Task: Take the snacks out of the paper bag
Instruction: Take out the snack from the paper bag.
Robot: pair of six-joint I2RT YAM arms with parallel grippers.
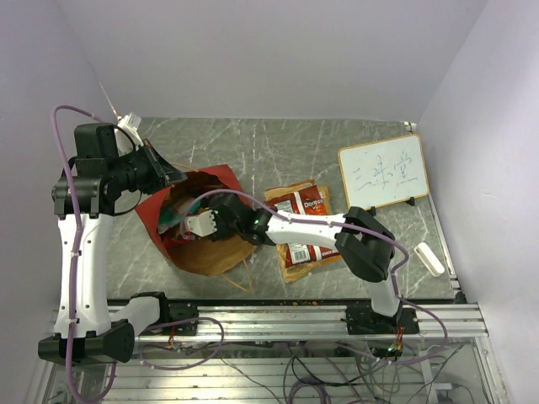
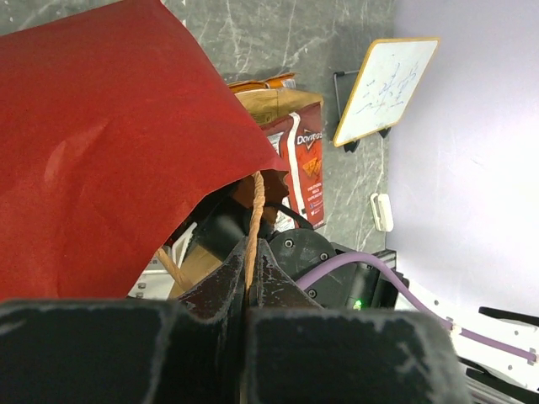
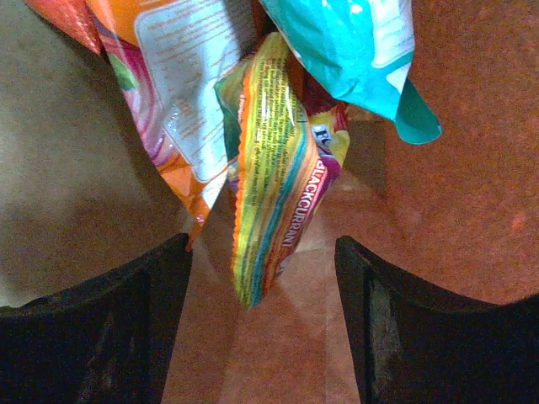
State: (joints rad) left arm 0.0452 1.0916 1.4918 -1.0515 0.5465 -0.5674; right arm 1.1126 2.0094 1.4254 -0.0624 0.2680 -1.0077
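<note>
Bag (image 1: 206, 257) mouth wide; pkts (image 3: 269, 168) crowd ahead of R gripper (image 3: 261, 252).

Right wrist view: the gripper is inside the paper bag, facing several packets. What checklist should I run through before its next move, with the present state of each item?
1. Right gripper open: ok.
2. Lower end of the striped packet lies between its fingers: ok.
3. Only one packet in the gap: cannot tell; the orange packet ends close to one finger.
4. Teal packet outside the gap: ok.
5. Left gripper shut on the twine handle, holding the paper bag open: ok.
</note>
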